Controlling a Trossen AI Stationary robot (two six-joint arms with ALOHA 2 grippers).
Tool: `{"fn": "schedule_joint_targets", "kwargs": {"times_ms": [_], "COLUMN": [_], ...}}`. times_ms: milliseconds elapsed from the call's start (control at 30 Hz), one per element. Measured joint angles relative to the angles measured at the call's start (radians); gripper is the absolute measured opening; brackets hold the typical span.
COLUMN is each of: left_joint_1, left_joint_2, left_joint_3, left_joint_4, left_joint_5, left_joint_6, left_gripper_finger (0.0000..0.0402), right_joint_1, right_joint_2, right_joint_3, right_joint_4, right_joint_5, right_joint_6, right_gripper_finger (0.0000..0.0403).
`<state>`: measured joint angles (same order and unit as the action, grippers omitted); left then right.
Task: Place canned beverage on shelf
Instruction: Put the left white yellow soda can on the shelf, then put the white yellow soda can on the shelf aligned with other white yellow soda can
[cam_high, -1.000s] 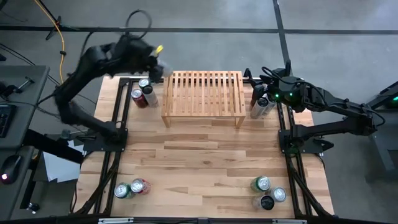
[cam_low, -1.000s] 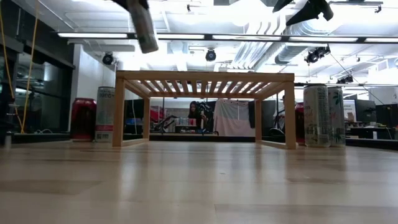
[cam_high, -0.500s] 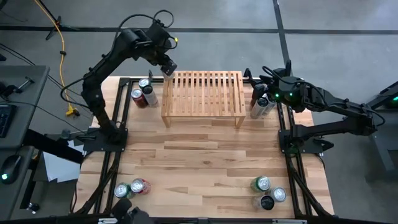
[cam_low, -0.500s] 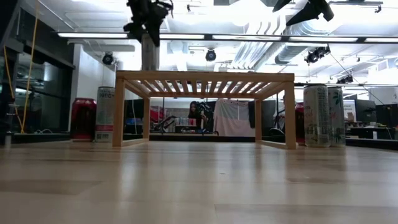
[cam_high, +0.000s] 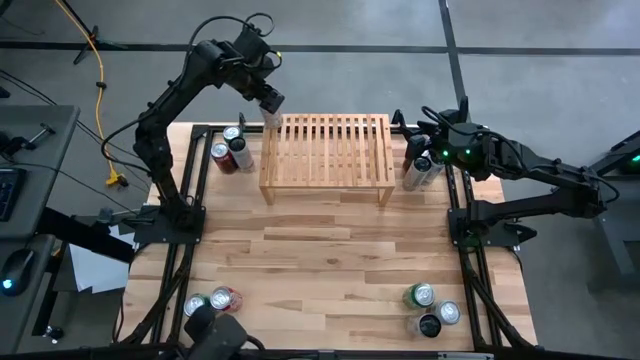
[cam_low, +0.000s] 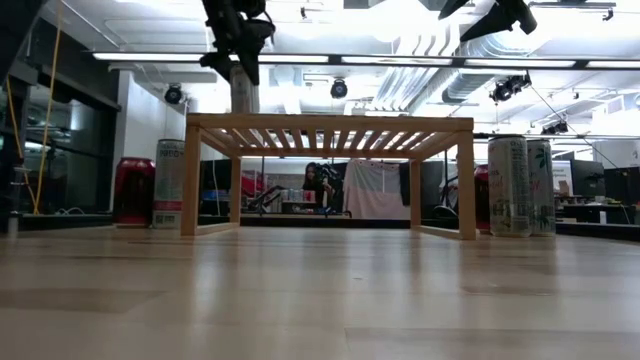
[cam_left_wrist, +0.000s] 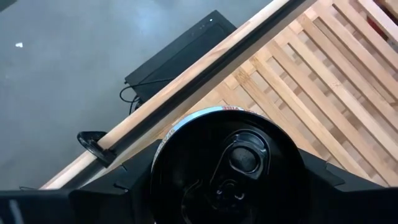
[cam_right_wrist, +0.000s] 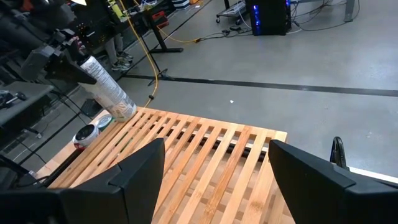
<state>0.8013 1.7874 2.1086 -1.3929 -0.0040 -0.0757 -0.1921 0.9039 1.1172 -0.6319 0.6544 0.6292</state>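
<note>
The shelf (cam_high: 326, 150) is a low light-wood slatted rack at the table's far middle; it also shows in the low view (cam_low: 328, 124). My left gripper (cam_high: 266, 96) is shut on a tall silver can (cam_low: 241, 92) at the shelf's far left corner. The can's top (cam_left_wrist: 227, 167) fills the left wrist view, and the can shows in the right wrist view (cam_right_wrist: 110, 92). My right gripper (cam_right_wrist: 217, 186) is open and empty, level beside the shelf's right end (cam_high: 425, 140). My left gripper pinches the can's upper end (cam_left_wrist: 163, 180) between its two fingers (cam_left_wrist: 118, 193), one on each side. The fingers come from above, pointing down. The can stands upright below them, its bottom (cam_right_wrist: 124, 112) on or just above the slatted top's far left corner.
Three cans (cam_high: 230, 150) stand left of the shelf and three (cam_high: 416, 165) right of it, under my right gripper. Two cans (cam_high: 212, 301) lie at the near left and three (cam_high: 432, 310) at the near right. A dark shape (cam_high: 215, 338) shows at the near edge.
My left gripper has carried the can toward the table's right and down, from above the cans left of the shelf to the shelf's far left corner. The can, tilted a second ago, now stands upright at the slatted top.
</note>
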Motion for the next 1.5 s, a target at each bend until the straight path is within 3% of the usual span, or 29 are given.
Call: {"fn": "schedule_joint_targets", "kwargs": {"times_ms": [267,500,767,1100,1333,1500], "left_joint_1": [0.0,-0.003,-0.003,-0.004,-0.058,-0.132], "left_joint_2": [0.0,-0.001,-0.001,-0.035,-0.228,-0.444], "left_joint_3": [0.0,0.001,0.022,0.25,0.139,-0.137], "left_joint_4": [-0.003,-0.006,-0.005,0.003,0.06,0.288], "left_joint_5": [-0.005,-0.01,-0.011,-0.001,0.044,0.044], "left_joint_6": [0.0,0.0,0.001,0.028,0.062,0.034], "left_gripper_finger": [0.0243,0.0339,0.0343,0.0344,0.0338,0.0335], "right_joint_1": [0.0,0.0,0.0,0.0,0.0,0.0], "right_joint_2": [0.0,0.0,0.0,0.0,0.0,0.0], "right_joint_3": [0.0,0.0,0.0,0.0,0.0,0.0], "right_joint_4": [0.0,0.0,0.0,0.0,0.0,0.007], "right_joint_5": [0.0,0.0,0.0,0.0,0.0,0.0], "right_joint_6": [0.0,0.0,0.0,0.0,0.0,0.0], "right_gripper_finger": [0.0272,0.0272,0.0272,0.0272,0.0272,0.0272]}}
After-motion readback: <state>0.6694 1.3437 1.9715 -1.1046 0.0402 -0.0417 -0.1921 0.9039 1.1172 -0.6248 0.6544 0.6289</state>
